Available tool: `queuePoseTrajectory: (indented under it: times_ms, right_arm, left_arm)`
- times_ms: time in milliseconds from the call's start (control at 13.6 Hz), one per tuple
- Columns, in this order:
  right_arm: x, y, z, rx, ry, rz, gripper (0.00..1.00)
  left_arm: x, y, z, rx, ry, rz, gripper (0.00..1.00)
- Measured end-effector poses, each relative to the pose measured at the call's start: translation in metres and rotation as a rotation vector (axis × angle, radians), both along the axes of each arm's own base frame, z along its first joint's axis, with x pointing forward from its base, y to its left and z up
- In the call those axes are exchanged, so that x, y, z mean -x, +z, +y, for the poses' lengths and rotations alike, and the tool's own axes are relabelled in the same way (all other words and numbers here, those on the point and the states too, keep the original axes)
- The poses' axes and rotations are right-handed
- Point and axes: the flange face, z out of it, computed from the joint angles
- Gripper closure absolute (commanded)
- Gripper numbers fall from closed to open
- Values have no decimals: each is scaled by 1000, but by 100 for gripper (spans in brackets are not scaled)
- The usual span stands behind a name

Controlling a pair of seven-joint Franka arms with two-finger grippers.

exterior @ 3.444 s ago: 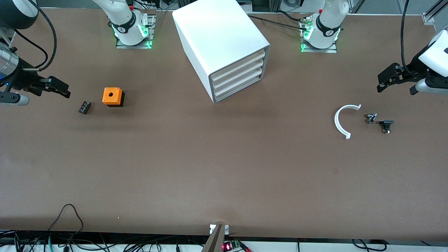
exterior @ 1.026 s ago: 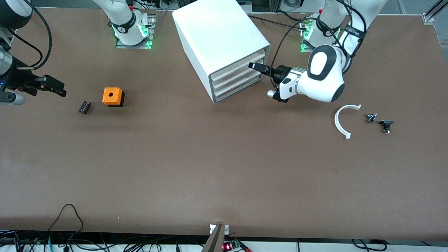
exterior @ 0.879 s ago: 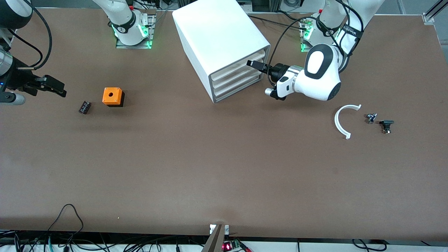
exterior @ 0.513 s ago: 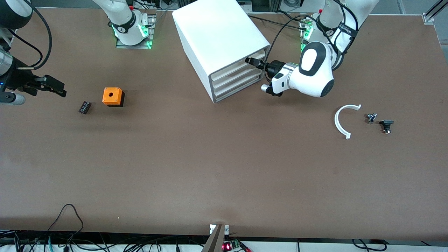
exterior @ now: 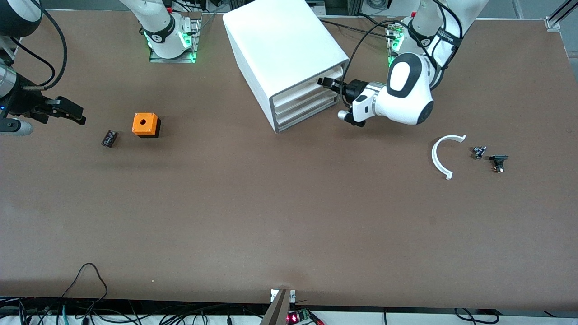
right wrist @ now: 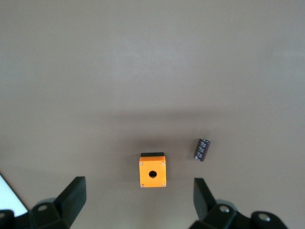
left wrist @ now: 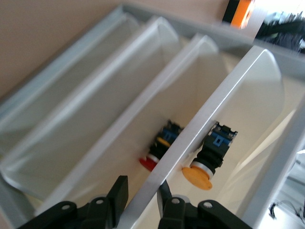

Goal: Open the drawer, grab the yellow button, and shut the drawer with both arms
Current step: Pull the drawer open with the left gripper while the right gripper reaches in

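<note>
I have the left gripper point(left wrist: 143, 202) clamped on the front lip of the drawer point(left wrist: 209, 119), one finger point(left wrist: 118, 193) outside the lip, the other inside. The lip runs straight away from the jaws as one long edge. Just past the inner finger, inside that tray, lies the button point(left wrist: 206, 162): orange cap toward the jaws, dark body pointing away. A red-capped one point(left wrist: 155, 155) sits in the tray next to it, on the outer finger's side of the lip. My judgement: the pull has to go straight out of the cabinet point(exterior: 284, 54), across the lip's length.

In the front view the left gripper point(exterior: 326, 82) is at the upper drawer's corner toward the left arm's end.

Farther off, the right gripper point(right wrist: 138, 202) waits with jaws spread wide, over the table short of the orange cube box point(right wrist: 152, 170) and the black ribbed block point(right wrist: 202, 149). The left arm is much nearer the drawer.

Against a second ago: the left jaws were wide then and are shut on the lip now, and the wrist has moved slightly. The right arm has not moved. The drawer is not yet pulled clear.
</note>
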Motion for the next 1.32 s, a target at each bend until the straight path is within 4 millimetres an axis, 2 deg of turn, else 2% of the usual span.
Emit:
queuePoseTrajectory:
  times_ms: [220,293,366,586,733,879,953,1172,1246,1319]
  right_arm:
    - [0,0,0,0,0,1,0]
    - [0,0,0,0,0,1,0]
    - [0,0,0,0,0,1,0]
    - [0,0,0,0,0,1,0]
    - [0,0,0,0,0,1,0]
    - [0,0,0,0,0,1,0]
    - [0,0,0,0,0,2,0]
    - [-1,-3,1,0,3,6,0]
    - [-2,-6,3,-1,7,13,0]
    - [-4,-11,6,-1,11,21,0]
  left_arm:
    - [-53,9,70,-10,158,-66,100]
    - [-63,11,86,-9,191,-81,77]
    - [-69,12,94,-11,209,-87,1]
    - [-76,13,102,-33,247,-100,0]
    - [-85,18,114,-40,281,-114,0]
    - [-100,32,132,-43,328,-155,0]
    - [-111,42,151,-55,377,-191,0]
    - [-138,78,242,-70,577,-263,0]
    - [-141,84,257,-68,611,-275,0]
    - [-144,92,264,-73,619,-294,0]
